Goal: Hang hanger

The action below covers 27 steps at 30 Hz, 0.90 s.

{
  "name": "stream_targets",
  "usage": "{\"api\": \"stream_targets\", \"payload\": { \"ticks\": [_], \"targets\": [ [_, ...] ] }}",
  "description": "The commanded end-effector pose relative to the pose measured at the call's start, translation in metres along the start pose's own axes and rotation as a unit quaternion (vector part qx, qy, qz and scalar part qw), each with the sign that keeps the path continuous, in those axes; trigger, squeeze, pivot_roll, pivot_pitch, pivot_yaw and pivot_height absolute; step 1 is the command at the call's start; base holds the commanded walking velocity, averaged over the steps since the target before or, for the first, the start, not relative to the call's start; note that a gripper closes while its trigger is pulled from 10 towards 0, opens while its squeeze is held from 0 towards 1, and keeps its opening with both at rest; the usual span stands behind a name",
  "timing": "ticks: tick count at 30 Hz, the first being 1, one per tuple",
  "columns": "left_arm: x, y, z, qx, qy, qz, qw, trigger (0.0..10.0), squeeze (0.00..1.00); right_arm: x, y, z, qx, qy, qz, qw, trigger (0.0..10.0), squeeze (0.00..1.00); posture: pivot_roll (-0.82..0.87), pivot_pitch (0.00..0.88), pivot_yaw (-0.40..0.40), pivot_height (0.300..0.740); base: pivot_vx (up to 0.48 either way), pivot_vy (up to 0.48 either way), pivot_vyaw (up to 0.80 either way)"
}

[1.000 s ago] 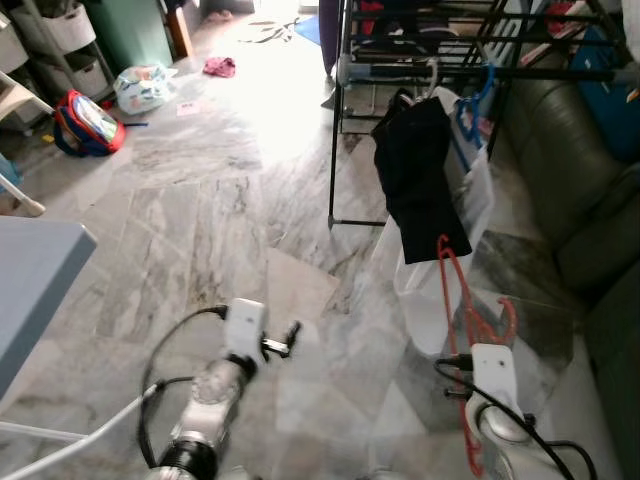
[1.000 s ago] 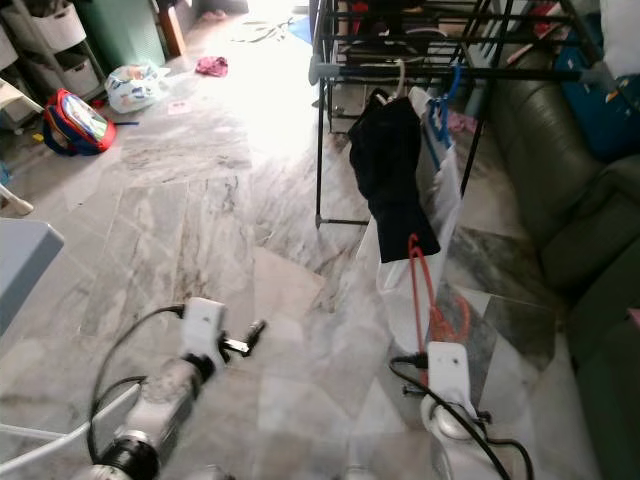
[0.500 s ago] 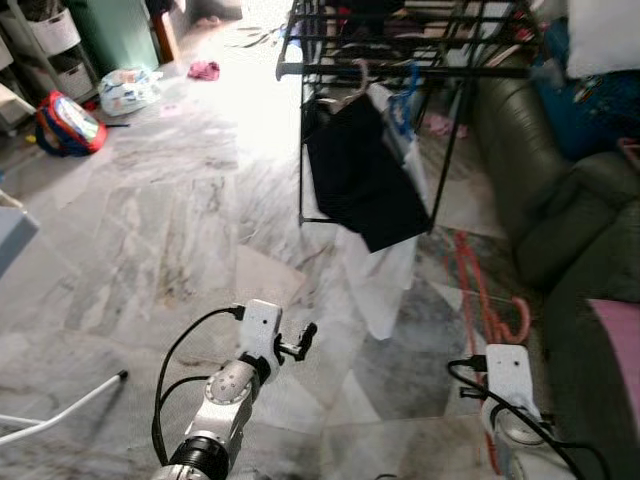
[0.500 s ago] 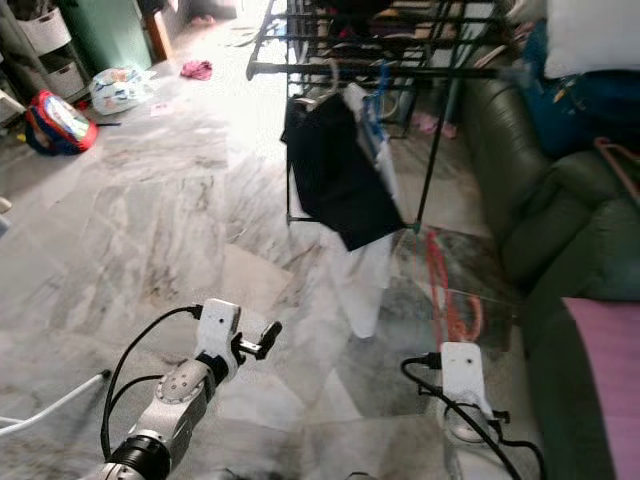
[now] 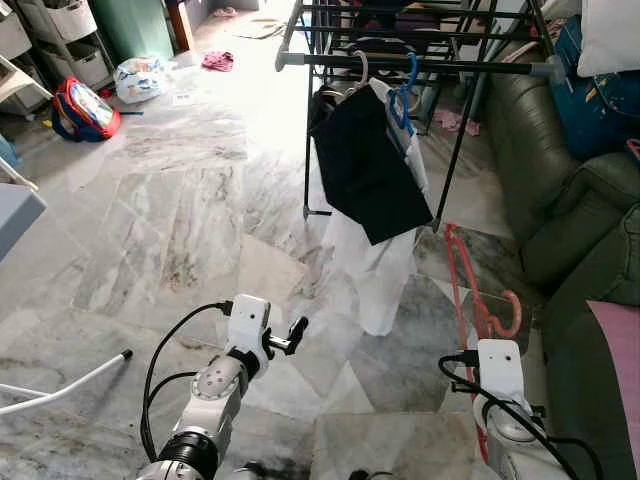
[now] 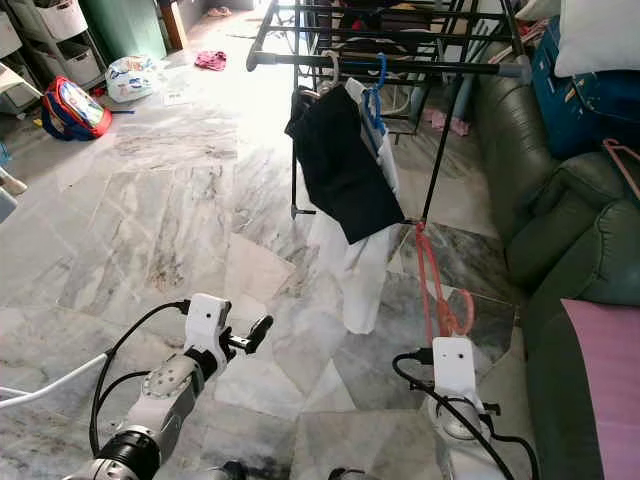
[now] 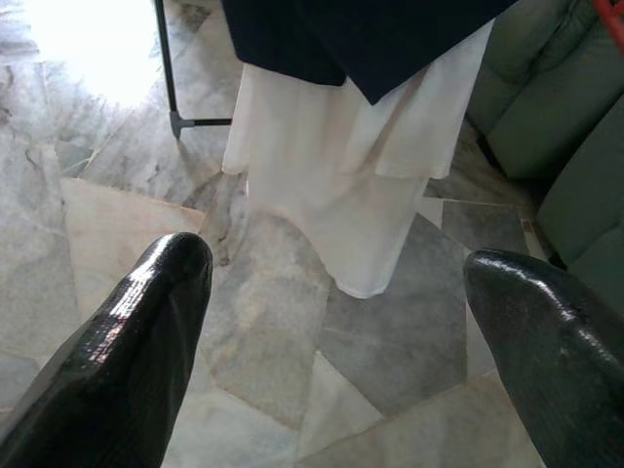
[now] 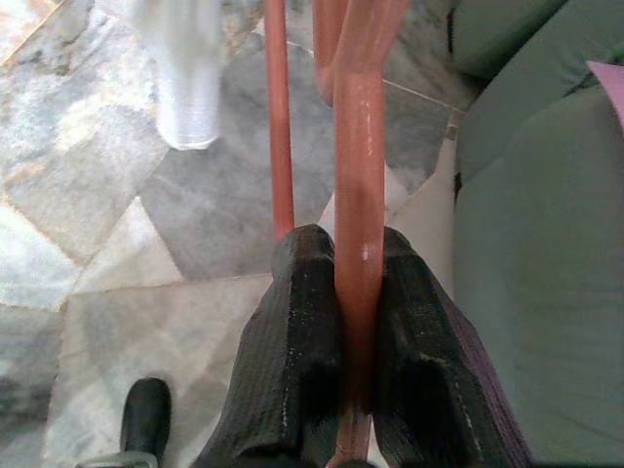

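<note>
A red plastic hanger (image 5: 468,285) stands up from my right gripper (image 8: 359,261), which is shut on its lower bar; the hook (image 5: 506,314) curls beside the sofa. Ahead stands a black drying rack with a grey front rail (image 5: 420,64). From that rail hang a black garment (image 5: 368,168), a white garment (image 5: 378,272) and a blue hanger (image 5: 405,93). My left gripper (image 5: 297,332) is open and holds nothing, low over the marble floor, short of the white garment (image 7: 336,210).
A dark green sofa (image 5: 565,185) runs along the right, with a pink cushion (image 5: 618,350) near me. A red and blue backpack (image 5: 84,106) and a plastic bag (image 5: 146,76) lie far left. A white pole (image 5: 60,385) lies at my left.
The whole view has swung, so the rack and its garments now sit ahead in the middle. My right gripper still holds the red hanger. The left arm stays low.
</note>
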<state>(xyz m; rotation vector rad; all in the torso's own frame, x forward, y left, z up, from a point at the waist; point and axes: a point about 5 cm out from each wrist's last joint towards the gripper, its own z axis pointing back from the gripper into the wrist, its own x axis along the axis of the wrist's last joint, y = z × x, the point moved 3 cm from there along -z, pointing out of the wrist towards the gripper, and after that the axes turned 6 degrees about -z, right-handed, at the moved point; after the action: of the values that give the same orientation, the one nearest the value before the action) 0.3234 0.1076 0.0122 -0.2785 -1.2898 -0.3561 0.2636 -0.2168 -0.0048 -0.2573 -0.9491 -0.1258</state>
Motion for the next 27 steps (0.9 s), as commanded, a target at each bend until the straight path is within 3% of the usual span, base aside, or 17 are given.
{"api": "stream_targets", "payload": {
  "ticks": [1,27],
  "targets": [
    [0.001,0.003,0.001,0.001,-0.004,0.001,1.0,10.0,0.0,-0.004,0.003,0.0,0.006,0.006,-0.002,1.0,10.0,0.0,-0.1,0.156,0.014,0.74,0.315,0.0,0.0],
    [-0.002,0.0,0.003,-0.01,-0.002,-0.003,1.0,10.0,0.0,0.003,0.005,-0.003,0.005,-0.008,-0.006,1.0,10.0,0.0,-0.09,0.15,0.009,0.74,0.357,0.0,0.0]
  ]
}}
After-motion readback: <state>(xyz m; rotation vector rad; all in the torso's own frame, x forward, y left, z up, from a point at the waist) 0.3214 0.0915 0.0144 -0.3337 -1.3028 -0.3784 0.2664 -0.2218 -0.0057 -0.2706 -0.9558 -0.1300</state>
